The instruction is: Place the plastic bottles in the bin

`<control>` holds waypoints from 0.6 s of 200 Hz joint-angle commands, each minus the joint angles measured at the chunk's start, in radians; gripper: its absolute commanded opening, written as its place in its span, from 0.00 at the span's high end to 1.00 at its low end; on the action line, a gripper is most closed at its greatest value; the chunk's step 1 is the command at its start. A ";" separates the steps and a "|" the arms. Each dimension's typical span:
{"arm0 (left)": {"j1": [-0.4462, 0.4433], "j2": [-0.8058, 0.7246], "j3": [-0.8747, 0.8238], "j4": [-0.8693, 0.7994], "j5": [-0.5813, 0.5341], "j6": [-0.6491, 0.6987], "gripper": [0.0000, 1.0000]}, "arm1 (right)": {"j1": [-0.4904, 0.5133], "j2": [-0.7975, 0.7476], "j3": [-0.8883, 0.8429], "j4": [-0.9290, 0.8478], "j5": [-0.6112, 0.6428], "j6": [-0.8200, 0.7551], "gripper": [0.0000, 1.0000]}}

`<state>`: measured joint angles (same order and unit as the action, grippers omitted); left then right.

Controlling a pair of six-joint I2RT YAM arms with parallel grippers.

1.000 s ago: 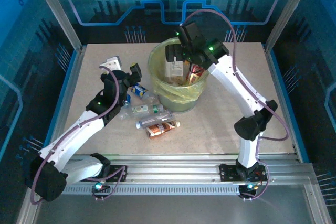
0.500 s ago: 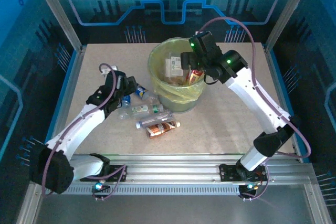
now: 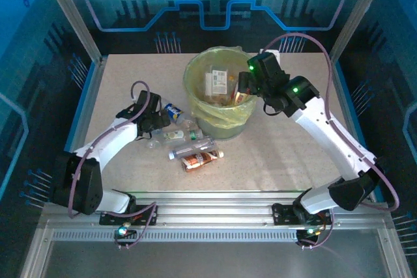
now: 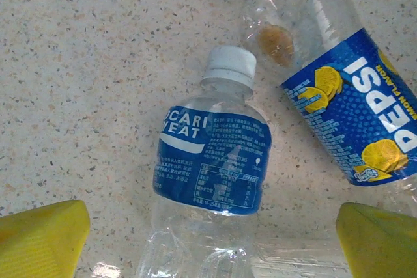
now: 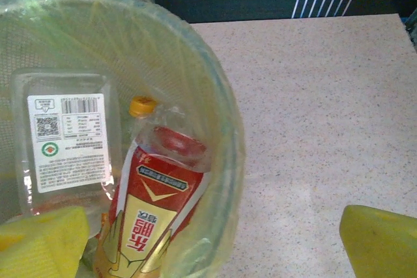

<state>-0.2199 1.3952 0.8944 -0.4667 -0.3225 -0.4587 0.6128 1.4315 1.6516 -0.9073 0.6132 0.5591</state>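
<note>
Two pincers stand released. We see the left pincer (image 3: 156, 122) low over a blue-labelled bottle (image 4: 212, 167) lying on the table (image 3: 273, 154), with a Pepsi bottle (image 4: 345, 102) just beside it. The right pincer (image 3: 244, 89) hovers over the bin (image 3: 225, 118), which holds a red-labelled bottle (image 5: 153, 206) and a clear pack (image 5: 65, 138).

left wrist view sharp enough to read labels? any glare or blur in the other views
Left wrist: sharp, Pepsi bottle and Pocari bottle labels readable, tool fingers cropped at the corners. Right wrist: clear, mild sheen on the bin liner. Top external: blue-lit surround, bottle labels too small to read.
</note>
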 commanded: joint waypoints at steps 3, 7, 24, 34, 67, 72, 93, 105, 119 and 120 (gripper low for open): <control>0.023 0.029 -0.020 0.002 0.031 -0.010 0.02 | -0.020 -0.034 -0.026 0.038 0.029 0.033 0.00; 0.025 0.033 -0.022 0.006 0.035 -0.012 0.03 | -0.020 -0.035 -0.028 0.039 0.029 0.036 0.00; 0.037 0.045 -0.032 0.023 0.054 -0.017 0.06 | -0.022 -0.035 -0.033 0.040 0.027 0.039 0.00; 0.042 0.054 -0.038 0.031 0.065 -0.020 0.07 | -0.025 -0.034 -0.033 0.040 0.025 0.041 0.00; 0.061 0.080 -0.049 0.043 0.068 -0.031 0.10 | -0.027 -0.024 -0.032 0.039 0.022 0.042 0.00; 0.065 0.085 -0.052 0.045 0.071 -0.034 0.10 | -0.027 -0.023 -0.032 0.039 0.020 0.042 0.00; 0.084 0.092 -0.066 0.059 0.083 -0.048 0.12 | -0.030 -0.017 -0.029 0.039 0.015 0.042 0.00; 0.095 0.094 -0.076 0.069 0.088 -0.057 0.13 | -0.030 -0.014 -0.028 0.037 0.013 0.043 0.00; 0.111 0.094 -0.085 0.078 0.092 -0.064 0.15 | -0.031 -0.012 -0.029 0.038 0.013 0.044 0.00; 0.112 0.095 -0.086 0.078 0.092 -0.064 0.15 | -0.031 -0.011 -0.029 0.038 0.013 0.044 0.00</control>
<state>-0.1364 1.4750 0.8371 -0.4095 -0.2565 -0.4908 0.5964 1.4139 1.6291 -0.8951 0.6205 0.5812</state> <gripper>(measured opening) 0.868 0.997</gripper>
